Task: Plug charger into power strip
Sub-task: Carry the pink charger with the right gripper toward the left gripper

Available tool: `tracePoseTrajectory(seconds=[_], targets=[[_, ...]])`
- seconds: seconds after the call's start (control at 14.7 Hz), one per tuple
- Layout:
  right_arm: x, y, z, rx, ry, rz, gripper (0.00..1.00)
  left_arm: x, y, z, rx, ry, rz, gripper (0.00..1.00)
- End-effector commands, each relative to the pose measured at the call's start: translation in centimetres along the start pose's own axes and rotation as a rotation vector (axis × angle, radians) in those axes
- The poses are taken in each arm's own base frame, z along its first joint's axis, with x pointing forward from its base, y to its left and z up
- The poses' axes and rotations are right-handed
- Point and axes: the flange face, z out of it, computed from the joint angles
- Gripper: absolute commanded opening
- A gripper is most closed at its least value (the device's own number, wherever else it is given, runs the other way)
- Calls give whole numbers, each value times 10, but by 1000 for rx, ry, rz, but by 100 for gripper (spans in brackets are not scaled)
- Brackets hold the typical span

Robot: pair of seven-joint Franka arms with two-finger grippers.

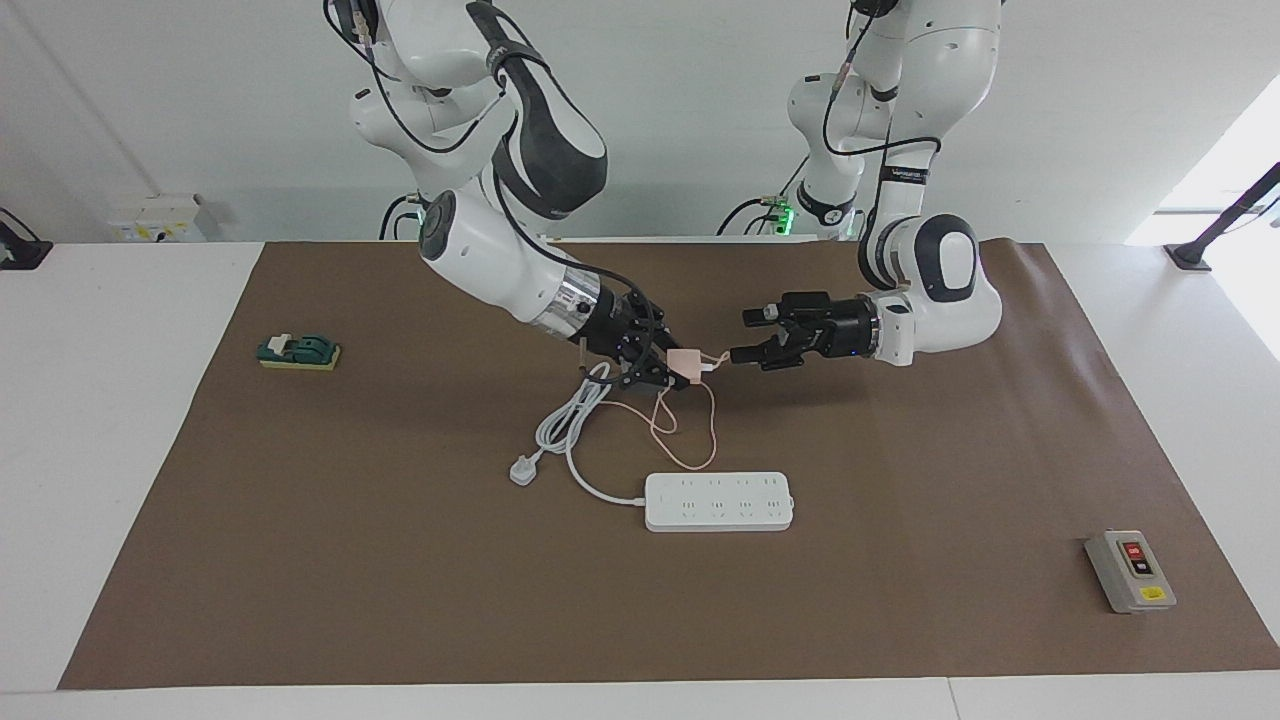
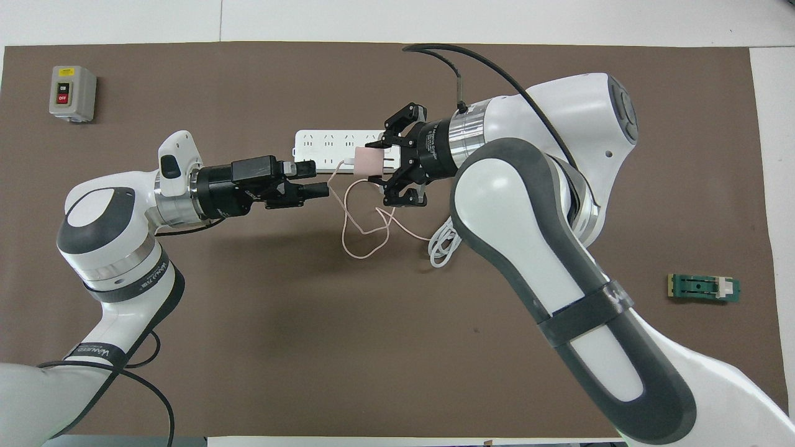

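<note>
My right gripper is shut on the pale-pink charger and holds it in the air over the mat, between the robots and the power strip. In the overhead view the charger covers part of the power strip. The thin pink cable hangs from the charger in loops onto the mat. My left gripper is open and level with the charger, pointing at it, its lower fingertip just beside the cable's end. It also shows in the overhead view, as does the right gripper.
The strip's thick white cord coils on the mat nearer the robots, ending in a white three-pin plug. A grey button box lies toward the left arm's end. A green block lies toward the right arm's end.
</note>
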Motion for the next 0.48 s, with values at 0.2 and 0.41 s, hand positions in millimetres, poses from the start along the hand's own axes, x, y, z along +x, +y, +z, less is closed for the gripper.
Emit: tracePoseTrajectory(seconds=[0.2,0.41], targets=[[-25,6,22,37,-21,15,0,4,-1,4,-19,-5,-8,100],[-27,11,29,26,-18,27,0,4,-1,4,-19,-5,-8,100]])
